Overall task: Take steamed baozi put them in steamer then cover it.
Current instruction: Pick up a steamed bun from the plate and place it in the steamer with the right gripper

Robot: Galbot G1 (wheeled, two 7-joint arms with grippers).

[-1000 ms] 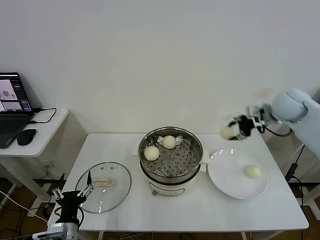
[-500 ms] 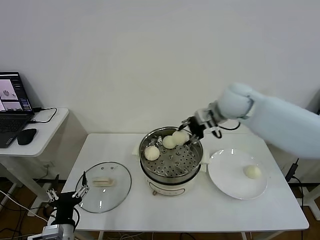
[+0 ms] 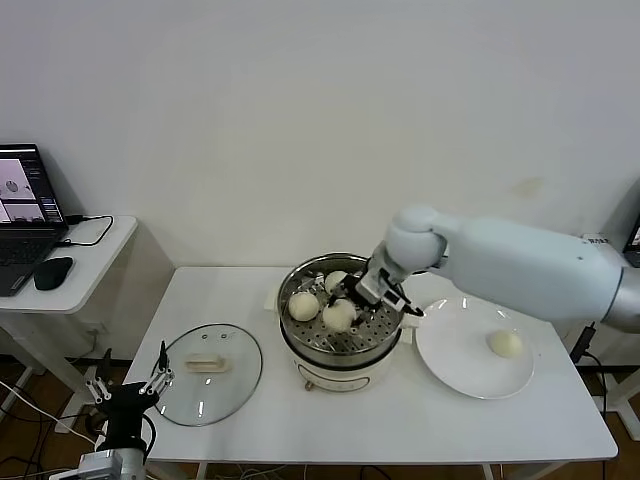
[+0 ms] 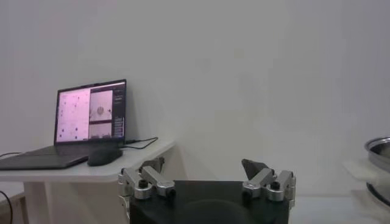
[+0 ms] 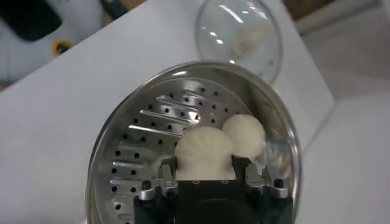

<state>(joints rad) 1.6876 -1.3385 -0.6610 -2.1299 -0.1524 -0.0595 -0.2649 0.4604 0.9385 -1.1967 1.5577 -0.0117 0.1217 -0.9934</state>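
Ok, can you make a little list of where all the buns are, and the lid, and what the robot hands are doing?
buns in steamer: three, counting the held one
held bun: in right gripper, low over the tray
other buns: and, on the tray
bun on plate: one
glass lid: flat on table, left of steamer
left gripper: open, parked by the table's front-left corner

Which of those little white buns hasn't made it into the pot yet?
The lone steamed baozi on the white plate, right of the steamer. The other three are over the steamer's tray, one of them between the right gripper's jaws.
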